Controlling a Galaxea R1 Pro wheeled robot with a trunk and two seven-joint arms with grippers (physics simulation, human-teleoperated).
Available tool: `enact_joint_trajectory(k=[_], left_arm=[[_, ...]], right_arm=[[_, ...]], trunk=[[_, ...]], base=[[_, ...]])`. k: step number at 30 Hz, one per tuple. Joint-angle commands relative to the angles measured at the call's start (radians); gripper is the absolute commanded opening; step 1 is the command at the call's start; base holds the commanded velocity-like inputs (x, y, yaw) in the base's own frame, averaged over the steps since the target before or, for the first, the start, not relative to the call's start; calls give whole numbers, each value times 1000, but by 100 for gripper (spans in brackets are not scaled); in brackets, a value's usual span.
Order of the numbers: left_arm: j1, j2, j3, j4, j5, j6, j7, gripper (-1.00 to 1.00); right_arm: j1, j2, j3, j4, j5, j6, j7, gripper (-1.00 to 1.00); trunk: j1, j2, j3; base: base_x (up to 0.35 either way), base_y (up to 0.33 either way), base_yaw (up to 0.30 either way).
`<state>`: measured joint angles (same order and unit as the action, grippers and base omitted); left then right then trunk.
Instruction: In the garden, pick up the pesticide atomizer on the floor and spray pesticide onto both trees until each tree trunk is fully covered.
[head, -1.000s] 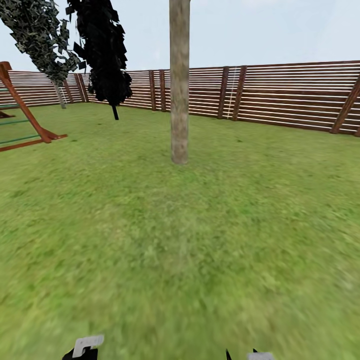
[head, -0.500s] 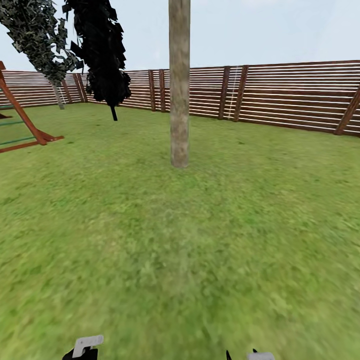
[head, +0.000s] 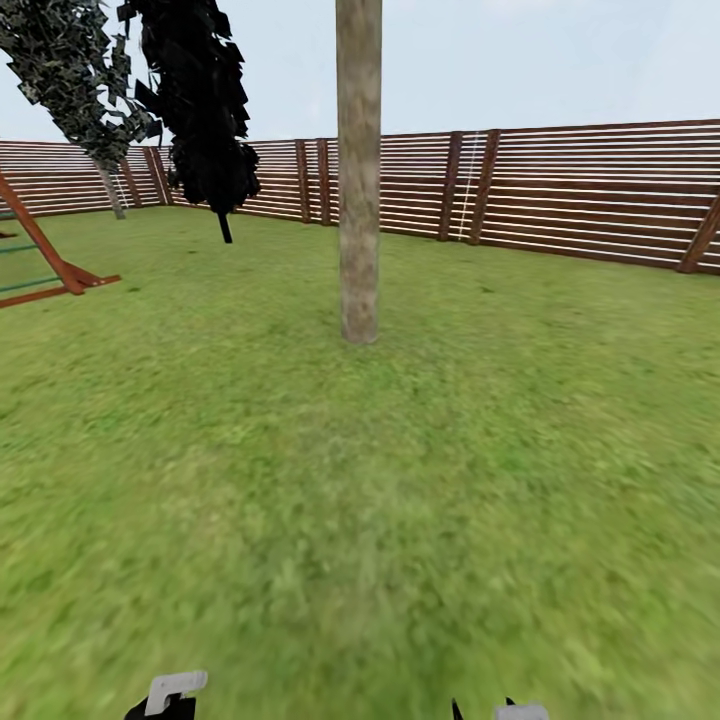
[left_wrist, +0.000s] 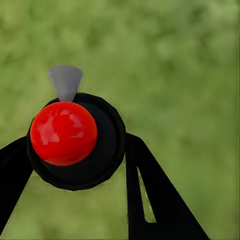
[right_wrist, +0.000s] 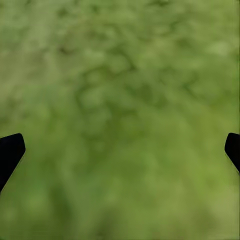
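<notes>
The tree trunk loomed nearer ahead of the left claw, clamped on the atomizer (right claw spread empty), so spraying seemed close.

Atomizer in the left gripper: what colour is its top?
Glossy red ball on a black round body, grey nozzle; the atomizer shows best in the left wrist view, between the left gripper fingers.

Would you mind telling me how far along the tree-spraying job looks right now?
Done: the left gripper is shut on the black atomizer with a red ball top. In hand: the thick grey-brown tree trunk stands ahead across the green grass. Left: no whitish droplets show on it, so spraying looks unstarted. The right gripper is open.
</notes>
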<state>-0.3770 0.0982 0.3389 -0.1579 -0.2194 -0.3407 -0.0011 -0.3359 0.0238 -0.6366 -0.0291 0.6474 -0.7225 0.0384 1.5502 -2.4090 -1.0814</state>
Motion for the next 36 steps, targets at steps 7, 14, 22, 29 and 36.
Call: enact_joint_trajectory(k=[7,14,22,29,36], left_arm=[[0,0,0,0,0,0,0,-100],[0,0,0,0,0,0,-1,-100],[0,0,0,0,0,-1,-1,-100],[0,0,0,0,0,0,-1,-100],[0,0,0,0,0,-1,-2,-100]], right_arm=[[0,0,0,0,0,0,0,100],[0,-1,0,0,0,0,0,100],[0,0,0,0,0,0,0,100],[0,1,0,1,0,0,1,100],[0,5,-2,-1,-5,-1,-1,100]], trunk=[[0,0,0],[0,0,0],[0,0,0],[0,0,0],[0,0,0]], base=[[339,0,0],[339,0,0],[339,0,0],[339,0,0],[339,0,0]])
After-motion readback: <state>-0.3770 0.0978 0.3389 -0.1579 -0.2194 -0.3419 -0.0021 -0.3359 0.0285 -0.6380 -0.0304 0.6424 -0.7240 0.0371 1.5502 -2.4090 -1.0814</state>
